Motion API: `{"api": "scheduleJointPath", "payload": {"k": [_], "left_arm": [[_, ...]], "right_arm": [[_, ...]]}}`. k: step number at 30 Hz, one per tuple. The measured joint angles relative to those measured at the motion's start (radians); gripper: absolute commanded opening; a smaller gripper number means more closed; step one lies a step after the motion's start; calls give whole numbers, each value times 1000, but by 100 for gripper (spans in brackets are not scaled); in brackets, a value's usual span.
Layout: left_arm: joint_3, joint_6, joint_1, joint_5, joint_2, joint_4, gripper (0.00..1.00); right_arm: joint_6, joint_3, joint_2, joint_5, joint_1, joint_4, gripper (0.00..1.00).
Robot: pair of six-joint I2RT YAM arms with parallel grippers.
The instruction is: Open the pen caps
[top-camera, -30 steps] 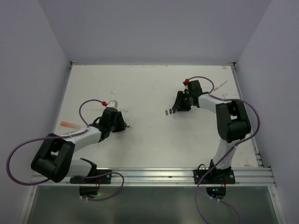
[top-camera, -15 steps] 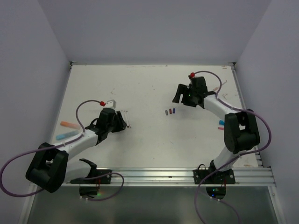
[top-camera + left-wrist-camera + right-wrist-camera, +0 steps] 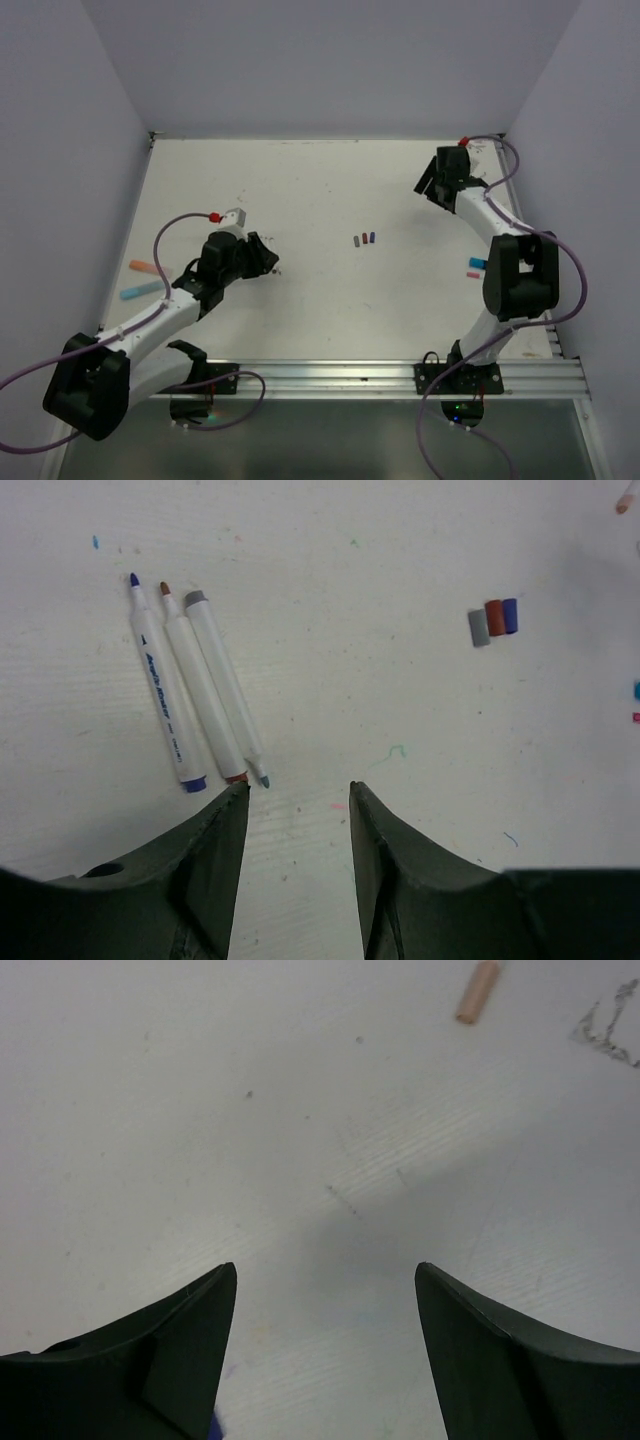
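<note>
Three small pen caps, grey (image 3: 479, 627), dark red (image 3: 494, 617) and purple (image 3: 510, 615), lie side by side mid-table (image 3: 365, 239). Three white pens (image 3: 200, 685) lie together with bare tips, just ahead and left of my left gripper (image 3: 298, 790), which is open and holds nothing. It hovers at the left of the table (image 3: 262, 258). My right gripper (image 3: 325, 1272) is open wide over bare table near the far right corner (image 3: 428, 183). A salmon cap (image 3: 477, 992) lies ahead of it.
A salmon marker body (image 3: 148, 267) and a pale blue one (image 3: 140, 291) lie at the left edge. A blue cap (image 3: 477, 263) and a small pink piece (image 3: 473, 274) lie by the right arm. Side walls stand close.
My right gripper opened, left the three caps mid-table and swung back to the far right corner. My left arm shifted slightly toward the front and its jaws widened a little.
</note>
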Motion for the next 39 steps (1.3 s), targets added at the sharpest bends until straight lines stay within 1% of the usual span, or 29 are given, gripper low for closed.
{"api": "scheduleJointPath", "payload": {"k": [3, 7, 12, 15, 19, 27, 36, 39], "left_arm": [[-23, -13, 0, 38, -13, 50, 48], [-56, -15, 0, 87, -15, 105, 48], [-78, -14, 0, 120, -65, 116, 48], [-78, -12, 0, 132, -109, 119, 48], [-78, -10, 0, 144, -141, 119, 48], [-78, -10, 0, 156, -134, 124, 48], [-78, -10, 0, 166, -123, 131, 48], [-78, -10, 0, 166, -123, 131, 48]], "right_arm": [[26, 75, 84, 75, -47, -1, 72], [34, 188, 212, 143, -71, -5, 69], [32, 326, 357, 185, -79, -16, 66], [32, 368, 414, 193, -90, -15, 65], [28, 369, 447, 195, -127, -17, 65], [-17, 397, 476, 188, -225, -15, 64], [-55, 491, 553, 136, -230, -12, 63], [-66, 521, 583, 124, -228, -21, 54]]}}
